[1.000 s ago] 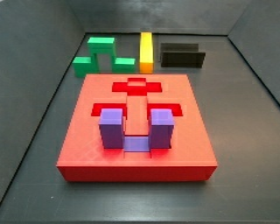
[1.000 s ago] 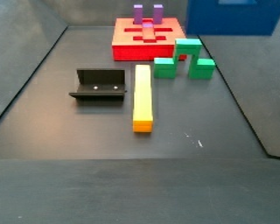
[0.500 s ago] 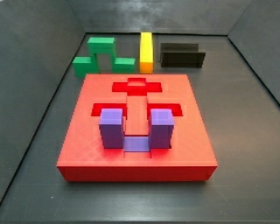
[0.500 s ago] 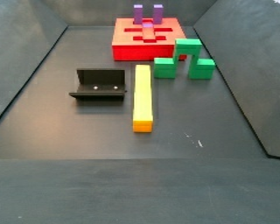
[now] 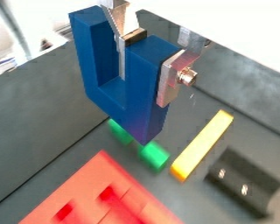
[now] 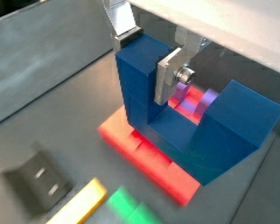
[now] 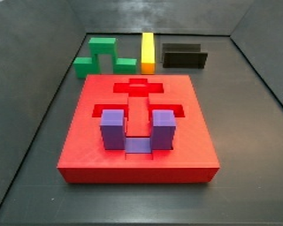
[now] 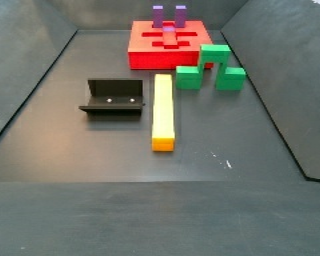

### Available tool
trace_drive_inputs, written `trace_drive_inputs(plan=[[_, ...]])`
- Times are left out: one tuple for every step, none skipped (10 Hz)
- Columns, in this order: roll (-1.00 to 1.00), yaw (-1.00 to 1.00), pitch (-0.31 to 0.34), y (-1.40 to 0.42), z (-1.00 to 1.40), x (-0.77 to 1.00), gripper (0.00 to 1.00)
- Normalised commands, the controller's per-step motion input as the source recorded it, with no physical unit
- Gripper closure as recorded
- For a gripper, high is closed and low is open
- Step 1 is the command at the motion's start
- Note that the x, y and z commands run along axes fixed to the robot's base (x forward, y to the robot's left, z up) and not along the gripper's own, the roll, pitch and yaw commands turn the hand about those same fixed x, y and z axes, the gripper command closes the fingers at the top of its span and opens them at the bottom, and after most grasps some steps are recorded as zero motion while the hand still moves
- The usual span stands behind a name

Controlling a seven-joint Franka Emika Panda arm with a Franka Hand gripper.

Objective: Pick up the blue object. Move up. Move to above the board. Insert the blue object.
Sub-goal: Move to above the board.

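The hand (image 5: 149, 54) grips the blue object (image 5: 113, 74) seemingly well above the board (image 5: 90, 194).

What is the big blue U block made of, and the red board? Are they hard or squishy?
The dark blue U-shaped block, held in the gripper above the floor, looks like hard glossy plastic: light glints along its sharp edges. The large flat red board also looks like hard plastic, duller, with crisp cut recesses. Neither seems squishy, though looks alone can't prove it.

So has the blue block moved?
Yes. The blue block left the side view's corner beyond the red board, off the top edge; the gripper holds it in both wrist views.
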Motion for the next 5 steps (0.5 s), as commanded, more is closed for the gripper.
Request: trace_drive_inputs(plan=[[0.00,0.01,0.126,-1.40,0.16,0.18,1.00],[0.00,0.01,0.156,-0.98,0.13,0.17,1.00],[0.00,0.01,0.158,-0.65,0.10,0.13,1.00],[0.00,0.00,0.131,-0.33,0.06,0.08,1.00],[0.00,0.01,0.110,-0.24,0.05,0.07,1.00]])
